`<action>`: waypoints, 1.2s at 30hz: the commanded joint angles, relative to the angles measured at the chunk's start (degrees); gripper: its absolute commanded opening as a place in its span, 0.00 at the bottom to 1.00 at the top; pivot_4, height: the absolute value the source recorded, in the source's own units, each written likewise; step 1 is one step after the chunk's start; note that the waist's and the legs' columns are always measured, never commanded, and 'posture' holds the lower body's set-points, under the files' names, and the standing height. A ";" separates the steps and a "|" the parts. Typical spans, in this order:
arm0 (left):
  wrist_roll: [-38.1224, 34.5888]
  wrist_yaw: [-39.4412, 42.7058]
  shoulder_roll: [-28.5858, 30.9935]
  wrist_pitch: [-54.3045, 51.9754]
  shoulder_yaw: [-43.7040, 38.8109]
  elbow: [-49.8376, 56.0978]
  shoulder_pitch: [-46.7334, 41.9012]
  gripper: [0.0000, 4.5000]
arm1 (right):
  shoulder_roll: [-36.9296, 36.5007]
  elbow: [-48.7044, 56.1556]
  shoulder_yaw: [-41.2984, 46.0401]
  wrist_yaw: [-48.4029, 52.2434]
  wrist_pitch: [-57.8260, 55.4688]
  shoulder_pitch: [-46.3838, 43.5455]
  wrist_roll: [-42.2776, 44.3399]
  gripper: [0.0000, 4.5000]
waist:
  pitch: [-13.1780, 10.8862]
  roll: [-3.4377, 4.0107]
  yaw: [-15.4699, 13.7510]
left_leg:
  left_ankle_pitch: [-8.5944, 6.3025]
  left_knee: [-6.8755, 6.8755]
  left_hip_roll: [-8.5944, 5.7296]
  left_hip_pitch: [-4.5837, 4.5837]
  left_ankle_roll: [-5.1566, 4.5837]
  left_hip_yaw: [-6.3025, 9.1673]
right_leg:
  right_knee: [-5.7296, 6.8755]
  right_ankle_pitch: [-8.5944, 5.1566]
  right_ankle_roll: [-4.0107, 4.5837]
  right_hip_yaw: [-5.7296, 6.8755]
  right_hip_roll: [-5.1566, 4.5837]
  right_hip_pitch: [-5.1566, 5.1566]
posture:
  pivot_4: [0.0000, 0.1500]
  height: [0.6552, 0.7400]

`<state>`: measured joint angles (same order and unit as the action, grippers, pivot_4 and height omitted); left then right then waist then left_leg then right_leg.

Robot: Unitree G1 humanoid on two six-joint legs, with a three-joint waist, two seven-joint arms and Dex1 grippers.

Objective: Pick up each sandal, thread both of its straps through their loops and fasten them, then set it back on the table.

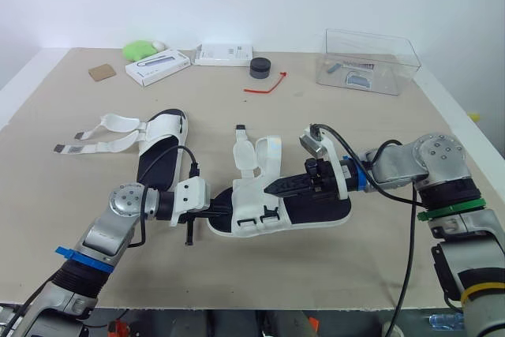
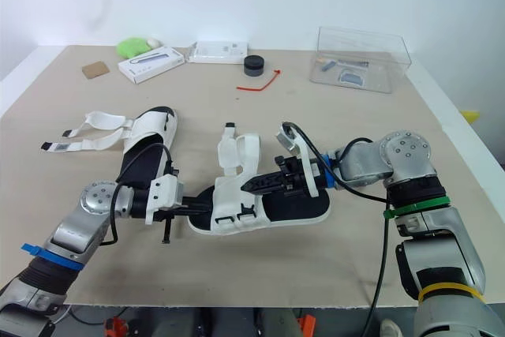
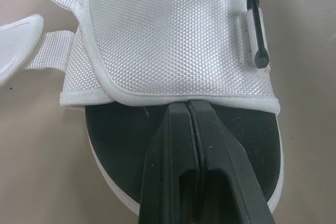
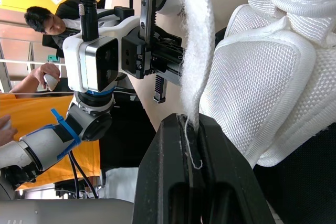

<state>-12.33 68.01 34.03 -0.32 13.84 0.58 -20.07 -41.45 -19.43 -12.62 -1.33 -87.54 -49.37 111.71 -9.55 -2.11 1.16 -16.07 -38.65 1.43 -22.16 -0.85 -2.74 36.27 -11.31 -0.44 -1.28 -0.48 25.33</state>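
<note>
Head view: sandal (image 1: 316, 209) on the table (image 1: 355, 266), between both grippers. Left gripper (image 1: 223, 211) at its toe, right gripper (image 1: 272, 188) over its insole. Second sandal (image 1: 162, 144) lies beyond the left jaws, straps loose.

Left wrist view: jaws closed, tips against the upper (image 3: 168, 35); whether they hold it cannot be told.

Right wrist view: jaws closed on a strap (image 4: 195, 51) edge.

Step, judged: threading a first strap. Next: guide the strap end to its loop.

Head eyes overlook the table (image 1: 355, 270); wrist cameras hug one sandal (image 3: 168, 40)
</note>
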 commanded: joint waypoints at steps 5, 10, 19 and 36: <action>1.98 0.19 -0.33 -0.45 2.40 -1.12 0.99 0.00 | -0.50 0.79 0.70 1.66 -0.18 -0.44 1.29 0.02 | 0.00 0.00 0.00 | 0.00 0.00 0.00 -0.01 0.00 0.00 | -0.01 0.01 -0.01 0.00 0.00 0.00 | 1.00 1.00; 2.10 0.27 -0.33 -0.09 2.51 -1.58 0.84 0.00 | -0.75 0.75 0.66 2.07 -0.26 -1.03 1.29 0.02 | 0.01 0.01 0.00 | 0.00 -0.01 -0.01 -0.02 0.00 0.00 | -0.03 0.03 -0.03 0.00 -0.01 0.00 | 1.00 1.00; 2.32 0.20 -0.49 -0.06 2.76 -1.54 0.86 0.00 | -1.02 3.16 -0.20 1.54 0.60 1.55 1.29 0.02 | 0.04 0.02 -0.03 | 0.00 -0.02 -0.02 -0.03 0.00 0.00 | -0.05 0.06 -0.05 0.00 -0.02 -0.01 | 1.00 1.00; 3.67 0.20 -1.15 1.49 3.14 -3.23 0.63 0.00 | -1.48 8.09 -0.24 -5.14 4.14 4.74 1.29 0.02 | 0.29 0.09 -0.04 | 0.00 -0.02 -0.05 -0.04 0.00 -0.01 | -0.09 0.08 -0.09 -0.02 -0.05 -0.03 | 1.00 1.00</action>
<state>-11.31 68.01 32.82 1.47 14.41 -0.79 -20.31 -41.99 -14.02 -13.14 -5.65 -83.16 -44.97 111.82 -9.26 -2.02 1.13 -16.07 -38.68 1.38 -22.19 -0.85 -2.75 36.18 -11.23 -0.53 -1.30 -0.53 25.30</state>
